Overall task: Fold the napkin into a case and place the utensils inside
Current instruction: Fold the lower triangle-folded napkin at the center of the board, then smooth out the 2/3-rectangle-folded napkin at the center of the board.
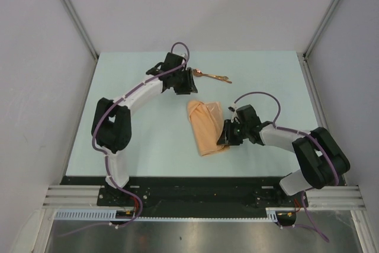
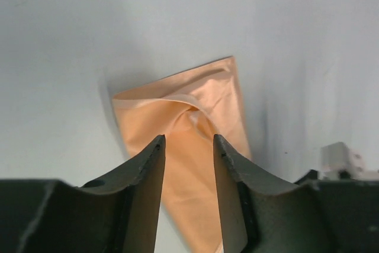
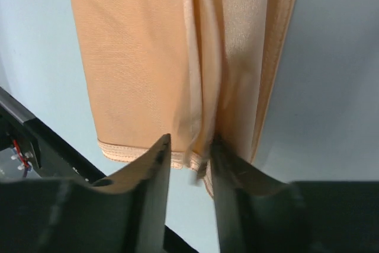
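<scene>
A pale green table [image 1: 148,140] sits between plain white walls [image 1: 207,4], with both arms reaching in from its near edge.

The right gripper [image 1: 225,137] is down at the near right end of the napkin [image 1: 204,125]. In the right wrist view its jaws stand at a narrow gap [image 3: 190,143], and a raised ridge of the peach cloth [image 3: 136,57] runs straight into that gap. The stitched hem curls up against the inner face of one finger [image 3: 237,199]. Whether the jaws actually press the cloth cannot be told, since a sliver of space shows beside the other finger. Beyond the hem the table edge drops to a black rail [image 3: 29,140].

The left gripper [image 1: 190,82] is at the far middle of the table, well apart from the right one. Its jaws are parted at a moderate width [image 2: 188,140] with nothing between them. Seen through the gap, the napkin [image 2: 201,99] lies flat on the table as a long folded strip, one flap crossing over another near its far end.

The utensils [image 1: 213,77] — thin copper-gold pieces — lie on the bare table just beside the left gripper, pointing away to its right. They are near the far end of the napkin but not touching it, and none is inside the fold. The napkin lies between the two grippers, angled from far left to near right.
</scene>
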Action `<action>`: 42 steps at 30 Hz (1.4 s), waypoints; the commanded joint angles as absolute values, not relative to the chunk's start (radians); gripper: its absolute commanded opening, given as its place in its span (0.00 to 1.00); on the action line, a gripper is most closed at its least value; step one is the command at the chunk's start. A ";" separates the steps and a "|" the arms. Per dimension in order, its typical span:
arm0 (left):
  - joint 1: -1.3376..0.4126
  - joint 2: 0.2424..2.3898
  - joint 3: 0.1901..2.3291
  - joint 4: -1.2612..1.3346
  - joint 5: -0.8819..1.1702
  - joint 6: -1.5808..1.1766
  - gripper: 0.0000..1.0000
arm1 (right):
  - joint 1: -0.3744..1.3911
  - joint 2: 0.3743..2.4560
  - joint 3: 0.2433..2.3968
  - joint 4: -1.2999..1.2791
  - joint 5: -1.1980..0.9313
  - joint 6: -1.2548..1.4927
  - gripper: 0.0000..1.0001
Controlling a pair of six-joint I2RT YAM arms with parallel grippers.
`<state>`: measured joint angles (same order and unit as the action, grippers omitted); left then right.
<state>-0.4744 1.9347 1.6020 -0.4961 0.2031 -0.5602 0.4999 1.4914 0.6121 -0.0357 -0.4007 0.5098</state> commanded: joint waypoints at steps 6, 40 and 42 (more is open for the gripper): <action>-0.485 1.927 1.514 -0.511 0.097 -0.483 0.40 | 0.491 1.555 0.906 -0.170 -0.287 0.400 0.53; -0.584 2.126 1.716 -0.584 0.006 -0.488 0.19 | 0.442 2.091 1.422 -0.098 -0.314 0.359 0.13; -0.588 2.146 1.752 -0.587 0.015 -0.498 0.08 | 0.436 2.100 1.437 -0.095 -0.322 0.365 0.09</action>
<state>-0.5758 2.1250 1.6669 -0.5919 0.0254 -0.4885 0.4553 2.0781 1.3792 -0.1333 -0.3260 0.3626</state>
